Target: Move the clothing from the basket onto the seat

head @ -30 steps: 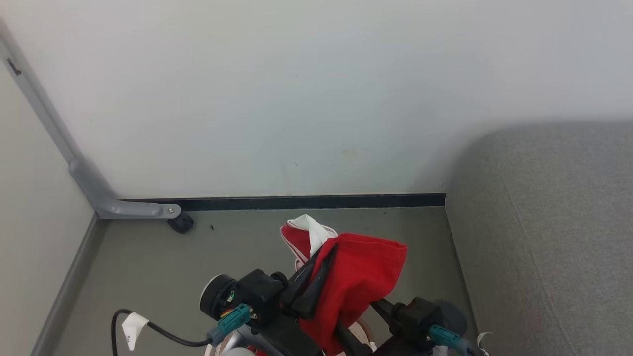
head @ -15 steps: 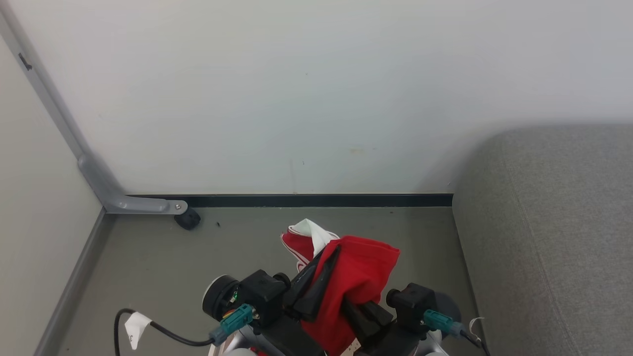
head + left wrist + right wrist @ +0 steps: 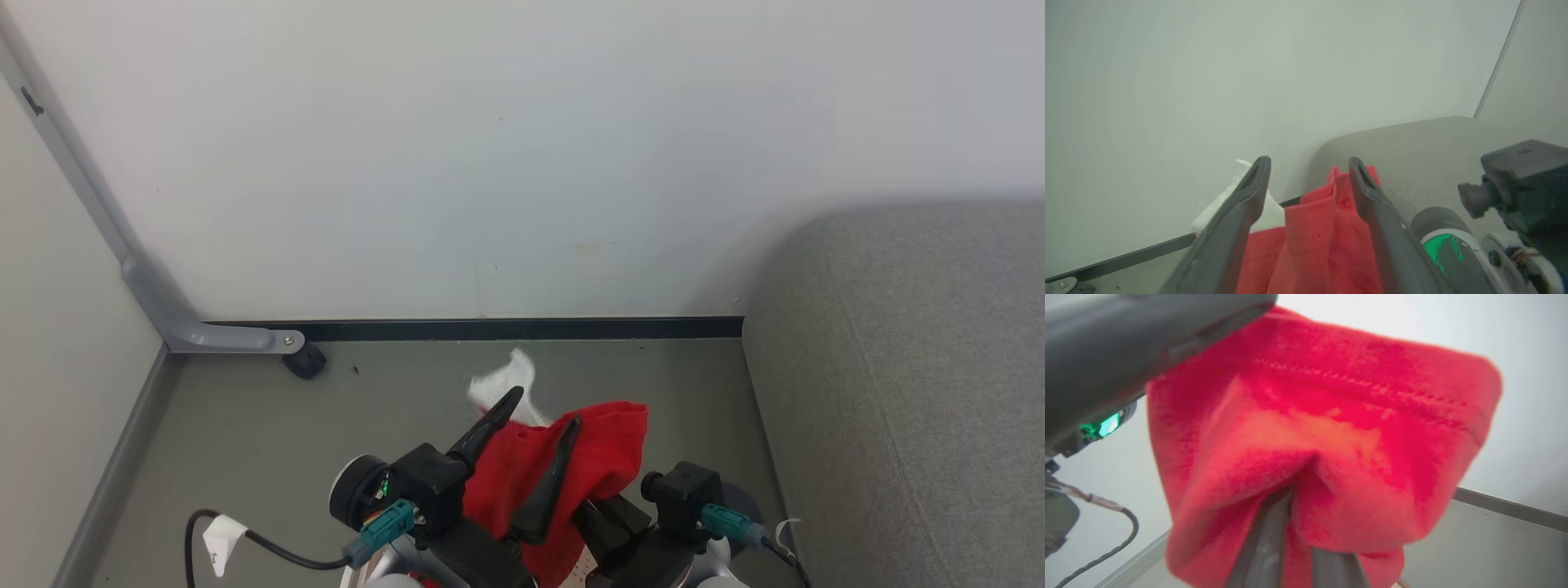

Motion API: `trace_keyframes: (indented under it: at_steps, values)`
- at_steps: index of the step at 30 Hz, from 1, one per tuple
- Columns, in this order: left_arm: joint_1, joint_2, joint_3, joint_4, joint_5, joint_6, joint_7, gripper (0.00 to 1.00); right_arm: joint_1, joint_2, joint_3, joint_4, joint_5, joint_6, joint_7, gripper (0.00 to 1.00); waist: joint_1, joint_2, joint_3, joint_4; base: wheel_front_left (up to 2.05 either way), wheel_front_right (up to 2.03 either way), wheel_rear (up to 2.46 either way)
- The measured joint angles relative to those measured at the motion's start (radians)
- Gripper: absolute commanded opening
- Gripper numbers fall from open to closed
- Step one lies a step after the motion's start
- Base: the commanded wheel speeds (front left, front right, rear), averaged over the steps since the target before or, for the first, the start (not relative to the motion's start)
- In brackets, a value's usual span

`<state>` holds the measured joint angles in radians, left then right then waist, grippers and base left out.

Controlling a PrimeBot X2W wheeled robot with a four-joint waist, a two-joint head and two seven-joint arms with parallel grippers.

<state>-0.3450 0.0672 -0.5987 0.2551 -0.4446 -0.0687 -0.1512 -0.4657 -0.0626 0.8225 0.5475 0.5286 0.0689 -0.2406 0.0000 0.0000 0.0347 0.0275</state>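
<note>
Now the left end effector (image 3: 544, 407) has sprung open, loosely straddling the red clothing (image 3: 606, 445) at lower centre, while the right end effector (image 3: 1299, 522) has clenched on it. Handover looks done; the seat (image 3: 898, 392) waits at right.

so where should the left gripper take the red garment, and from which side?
Take the upstanding hemmed fold of the red garment, which sits between the fingers of the open left gripper. Come along them and close across the ridge. The right gripper is shut on cloth lower down, so that top bunch is free. Skip the blurred white trim.
</note>
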Motion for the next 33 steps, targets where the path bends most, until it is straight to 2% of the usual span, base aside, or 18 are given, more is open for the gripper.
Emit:
trace_keyframes:
  at_steps: [8, 17, 33]
  values:
    - [0.002, 0.015, 0.004, 0.001, 0.0, 0.009, 0.0, 1.0, -0.022, 0.0, -0.033, 0.037, 0.011, 0.0, -0.007, 0.0, 0.0, 0.0, -0.004, -0.01, 0.0, 0.0, 0.0]
    - [0.071, 0.072, 0.014, -0.014, 0.007, 0.034, -0.009, 1.0, -0.037, -0.003, -0.098, 0.069, 0.011, -0.009, -0.007, 0.0, 0.0, 0.0, -0.005, -0.036, 0.0, 0.0, 0.0]
    - [0.149, 0.12, 0.005, -0.087, 0.026, 0.053, -0.01, 1.0, -0.041, -0.115, -0.277, -0.001, 0.021, -0.077, -0.007, 0.0, 0.0, 0.0, 0.024, -0.133, 0.0, 0.0, 0.0]
